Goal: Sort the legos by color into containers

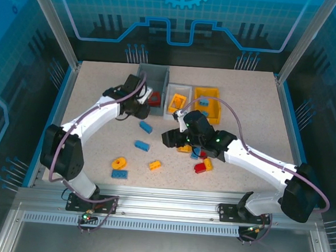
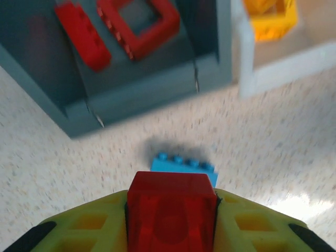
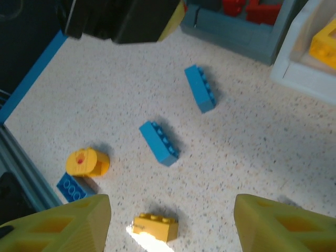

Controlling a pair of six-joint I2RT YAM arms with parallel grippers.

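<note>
My left gripper (image 2: 171, 207) is shut on a red lego (image 2: 170, 194), held above a blue lego (image 2: 185, 165) on the table, just short of the dark grey container (image 2: 157, 89). That container holds a red bar (image 2: 82, 34) and a red square frame (image 2: 139, 23). In the top view the left gripper (image 1: 138, 108) sits beside the grey container (image 1: 154, 78). My right gripper (image 3: 172, 212) hangs open over a yellow lego (image 3: 155, 227), with two blue legos (image 3: 159, 143) (image 3: 200, 88) beyond it. The white container (image 1: 179, 91) and yellow container (image 1: 207, 104) stand right of the grey one.
A round yellow piece (image 3: 87, 161) and a dark blue brick (image 3: 72, 187) lie near the table's front metal edge. Red, yellow and blue bricks (image 1: 200, 167) cluster under the right arm. A yellow frame (image 2: 270, 16) lies in the white container.
</note>
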